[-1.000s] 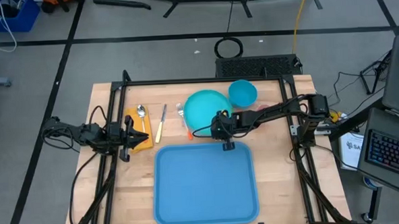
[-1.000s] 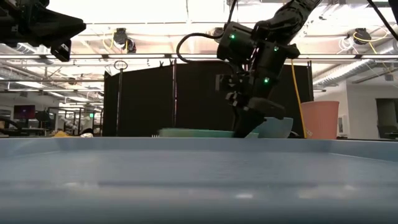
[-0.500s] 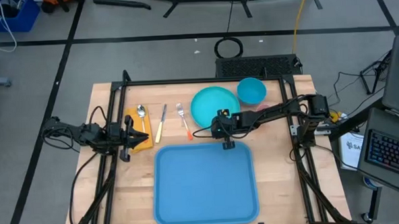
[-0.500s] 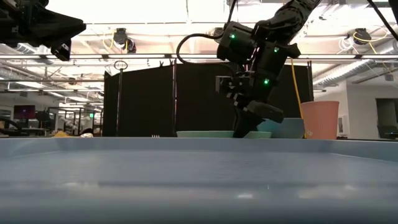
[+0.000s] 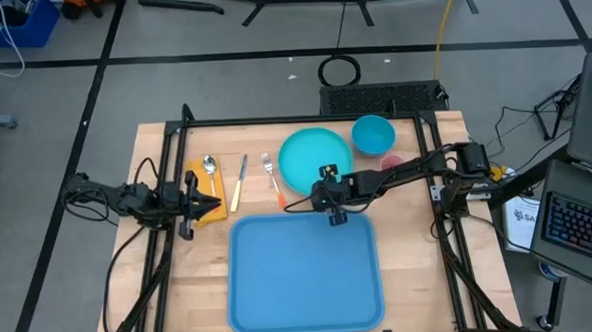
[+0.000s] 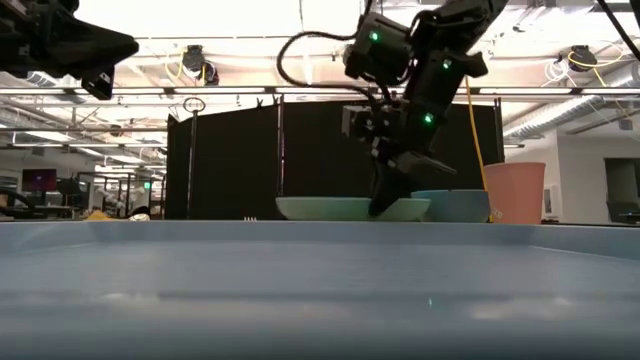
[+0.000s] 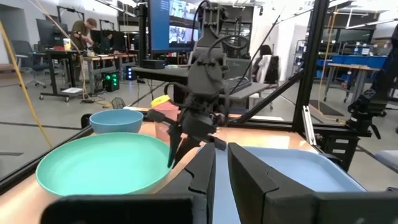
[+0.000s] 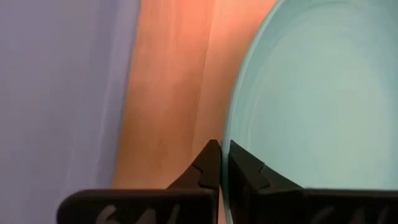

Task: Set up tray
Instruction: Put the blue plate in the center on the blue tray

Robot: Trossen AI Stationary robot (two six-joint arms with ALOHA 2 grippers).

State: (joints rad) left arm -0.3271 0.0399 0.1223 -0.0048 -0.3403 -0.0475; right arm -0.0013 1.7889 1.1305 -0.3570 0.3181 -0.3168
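The large flat light-blue plastic tray (image 5: pixel 304 273), rectangular with rounded corners and a raised rim, is laid on the wooden table (image 5: pixel 411 271) at the near middle. The right gripper (image 5: pixel 329 190) is found just beyond the tray's far edge, at about one o'clock from the tray's centre. Its fingers (image 8: pixel 214 163) are pinched tight on the near rim of the round turquoise plate (image 5: pixel 314 157), which is set at twelve o'clock from the tray, apart from it, with bare wood between them. A blue bowl (image 5: pixel 373 135) is placed at two o'clock from the plate, and a pink cup (image 6: pixel 514 192) is seen beside the bowl. The left gripper (image 5: pixel 205 201) is held at ten o'clock from the tray, over a yellow napkin (image 5: pixel 210 207), its fingers (image 7: pixel 245 180) parted by a narrow gap with nothing between them. A spoon (image 5: pixel 209 167) is laid on the napkin, and a knife (image 5: pixel 239 182) and a fork (image 5: pixel 271 175) are laid in a row between napkin and plate.
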